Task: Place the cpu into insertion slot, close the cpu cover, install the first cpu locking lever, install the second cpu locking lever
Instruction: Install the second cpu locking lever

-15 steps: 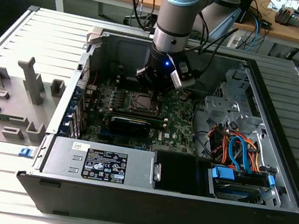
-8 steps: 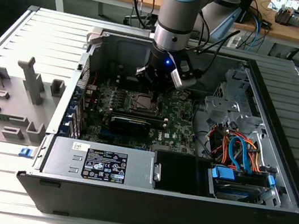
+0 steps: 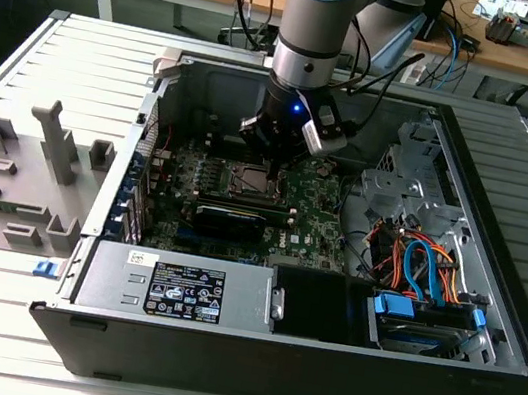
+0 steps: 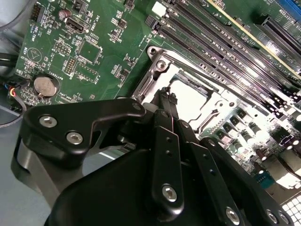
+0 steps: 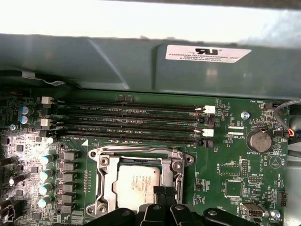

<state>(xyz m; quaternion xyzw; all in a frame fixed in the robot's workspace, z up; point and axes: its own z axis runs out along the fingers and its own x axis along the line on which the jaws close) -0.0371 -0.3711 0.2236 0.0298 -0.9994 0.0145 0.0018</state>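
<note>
The cpu [image 5: 137, 188] is a small flat square with a pale silvery-grey metal top, smooth and a little shiny, with faint print on it. It lies flat inside the insertion slot [image 5: 106, 162], which is a square socket with a silver-grey metal frame around it, on the green circuit board [image 5: 225, 165]. In the second wrist view the cpu [image 4: 188, 96] looks very bright, almost white. The frame has round screw heads at its corners.

The gripper [image 5: 164, 195] is made of matt black parts with silver bolts. Its two thin fingertips [image 4: 165, 101] are close together, almost touching, and they reach down to the edge of the cpu; they hold nothing between them. In the exterior view the gripper [image 3: 274, 167] hangs directly over the slot inside the open computer case [image 3: 219, 342].

Beside the slot run long black narrow memory slots [image 5: 127, 123], and a round silver battery [image 5: 259, 140] sits on the board
</note>
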